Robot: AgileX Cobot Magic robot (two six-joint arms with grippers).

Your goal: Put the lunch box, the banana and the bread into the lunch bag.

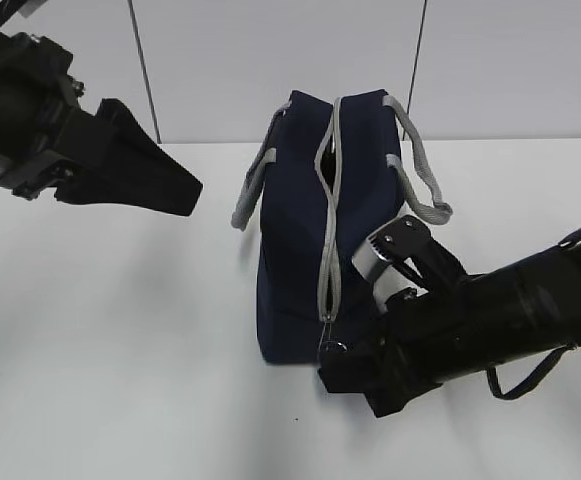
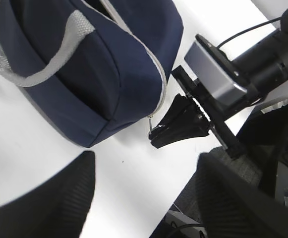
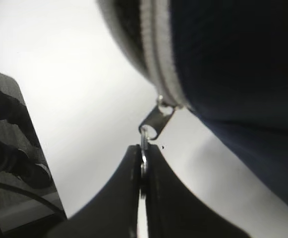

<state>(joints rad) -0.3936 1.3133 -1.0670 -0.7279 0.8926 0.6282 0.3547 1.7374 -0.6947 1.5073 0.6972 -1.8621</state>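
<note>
The navy lunch bag [image 1: 295, 250] stands on the white table with its grey zipper [image 1: 332, 200] running down the near end. My right gripper [image 1: 330, 350] is shut on the metal ring pull [image 3: 144, 145] at the zipper's lower end; the pinch is plain in the right wrist view [image 3: 144, 151] and also shows in the left wrist view [image 2: 156, 133]. My left gripper [image 1: 185, 190] hangs open and empty above the table, left of the bag [image 2: 99, 74], fingers wide apart [image 2: 144, 163]. The lunch box, the banana and the bread are out of view.
Grey strap handles [image 1: 420, 180] hang down both sides of the bag. The table's front edge [image 2: 183, 198] runs past my right gripper, with floor and cables beyond it. A white wall [image 1: 270, 60] stands behind the table.
</note>
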